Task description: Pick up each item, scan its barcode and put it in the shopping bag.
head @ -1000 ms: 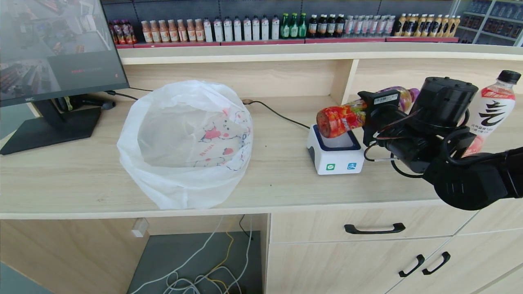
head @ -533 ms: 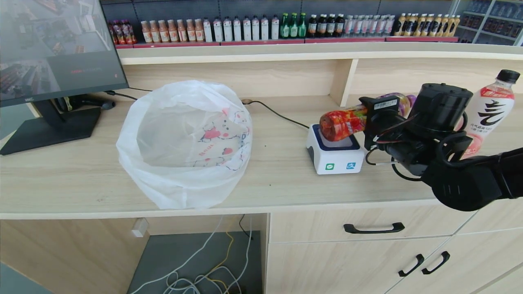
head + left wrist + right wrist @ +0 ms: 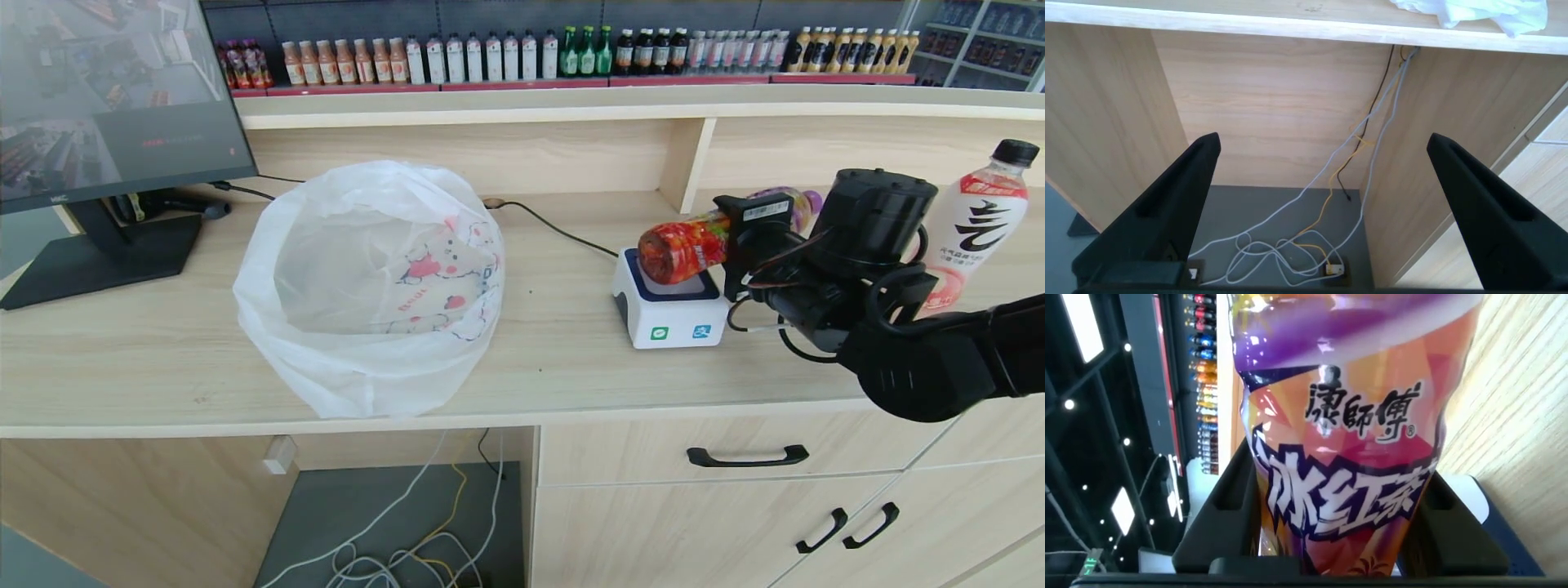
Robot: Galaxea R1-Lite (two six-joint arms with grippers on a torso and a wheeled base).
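Right arm holds the red-orange plastic drink bottle with purple cap end (image 3: 682,245) on its side, base end hanging just above the dark window of the white box barcode scanner (image 3: 669,318). My read: laid flat like that so the label wrap passes over the reader. Can't tell whether the barcode itself faces down; the underside is hidden.

Scan step in hand, bagging not yet done. The white translucent plastic shopping bag (image 3: 367,286) sits open-mouthed on the pale wood counter (image 3: 555,367), well apart to the robot's left of the scanner, so the drop calls for a sideways carry.

A second item, the clear bottle with white-pink label and black cap (image 3: 976,220), stands upright on the counter behind the right arm, waiting its turn.

Right gripper (image 3: 751,237): jaws closed onto the bottle's mid-body, one black finger on each side of the label in the right wrist view, spread only as wide as the bottle.

Left gripper (image 3: 1323,143): jaws spread wide, nothing between them, parked well above counter height, facing the open space under the counter where loose cables (image 3: 1315,245) lie.
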